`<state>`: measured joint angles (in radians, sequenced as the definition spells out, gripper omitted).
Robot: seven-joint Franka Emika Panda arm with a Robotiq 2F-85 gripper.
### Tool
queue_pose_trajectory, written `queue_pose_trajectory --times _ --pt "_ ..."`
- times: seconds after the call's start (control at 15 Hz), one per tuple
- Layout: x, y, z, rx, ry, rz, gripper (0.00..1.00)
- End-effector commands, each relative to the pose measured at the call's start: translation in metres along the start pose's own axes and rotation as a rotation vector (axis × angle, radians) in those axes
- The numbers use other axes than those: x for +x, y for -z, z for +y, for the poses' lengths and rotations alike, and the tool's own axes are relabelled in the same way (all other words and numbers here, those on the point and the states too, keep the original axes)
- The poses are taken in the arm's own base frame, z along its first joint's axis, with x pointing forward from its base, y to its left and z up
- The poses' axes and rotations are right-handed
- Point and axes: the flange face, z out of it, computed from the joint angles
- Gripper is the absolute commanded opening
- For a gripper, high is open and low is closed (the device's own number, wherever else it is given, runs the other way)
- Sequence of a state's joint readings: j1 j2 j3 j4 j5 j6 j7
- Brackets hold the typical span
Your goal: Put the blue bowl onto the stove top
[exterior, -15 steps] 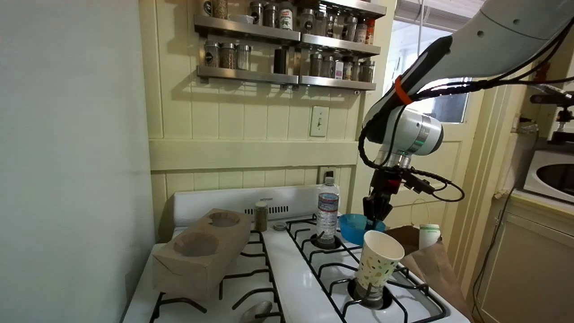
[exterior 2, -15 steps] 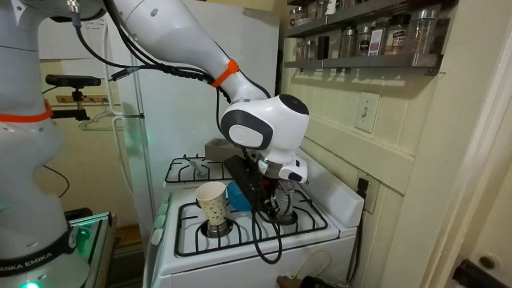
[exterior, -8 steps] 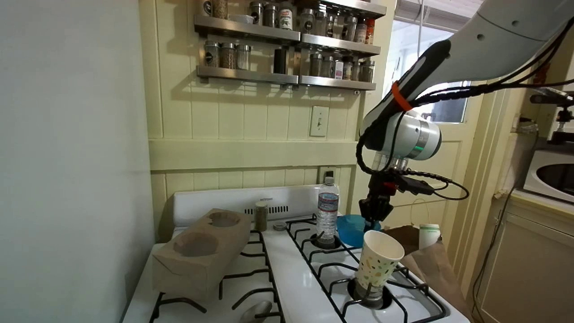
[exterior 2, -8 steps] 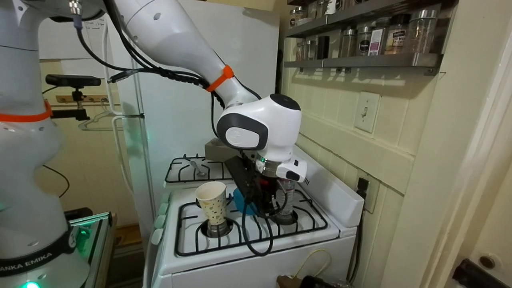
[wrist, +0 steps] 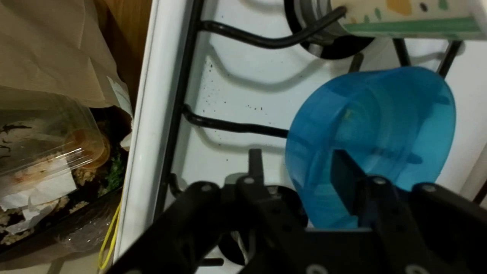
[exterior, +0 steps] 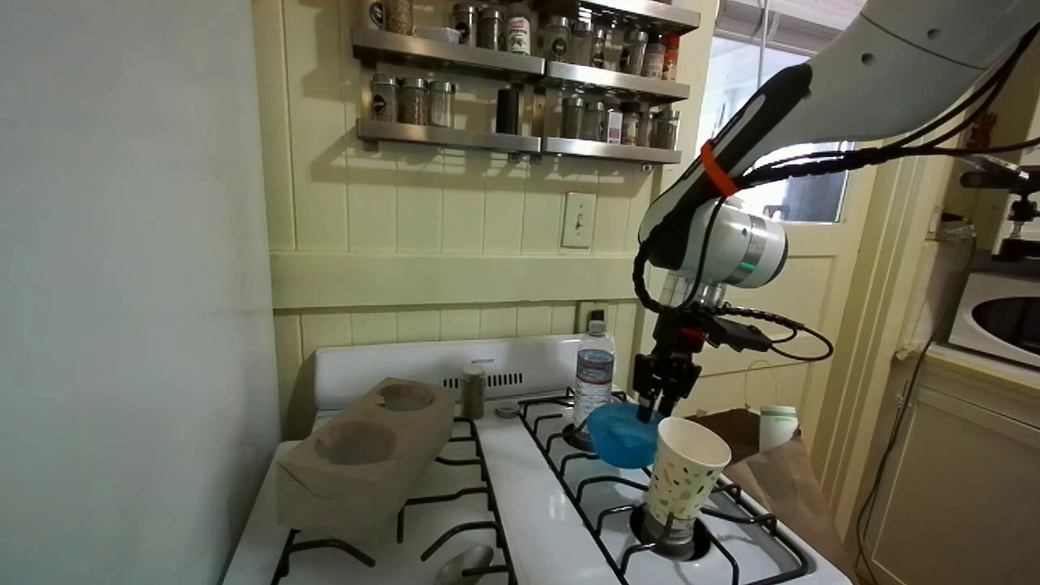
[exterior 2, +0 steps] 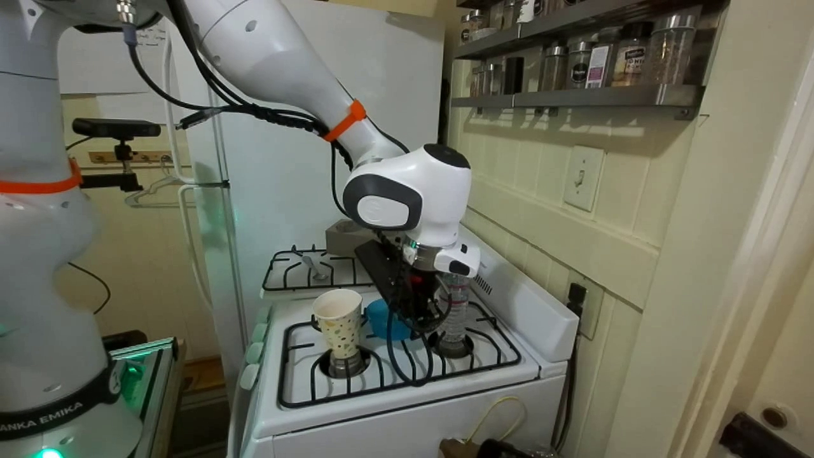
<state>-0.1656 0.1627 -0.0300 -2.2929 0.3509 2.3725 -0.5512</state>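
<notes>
A glossy white gas stove top (exterior: 532, 504) with black metal burner grates (wrist: 243, 128) is the bench. One half carries a beige box-shaped block (exterior: 378, 475) with two round hollows, and a grey metal spoon-like utensil (exterior: 465, 561). Near the block stands a cylindrical glass jar (exterior: 473, 396), a flat round grey cap (exterior: 507, 410) beside it. On the other half, a tall clear plastic bottle (exterior: 594, 374) and a flared speckled paper cup (exterior: 685, 475) stand upright; a round translucent blue bowl (exterior: 624, 439) is near both, its contact with the grates unclear.

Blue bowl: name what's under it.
In the wrist view, a black grate bar over the white stove top passes beneath the blue bowl; the rest is mostly covered.
</notes>
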Motion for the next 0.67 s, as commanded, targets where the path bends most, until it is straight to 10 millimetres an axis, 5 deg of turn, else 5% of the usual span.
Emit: queue_pose_trajectory --times 0.0,0.2,0.53,0.6 --pt "-0.015 0.018 0.002 0.023 -0.010 0.027 0.82" --pt "-0.033 0.047 0.019 0.089 0.018 0.131 1.00" --pt "-0.081 0.094 0.045 0.249 0.032 0.387 1.00" --pt "-0.052 0.080 0.046 0.181 0.033 0.308 1.00"
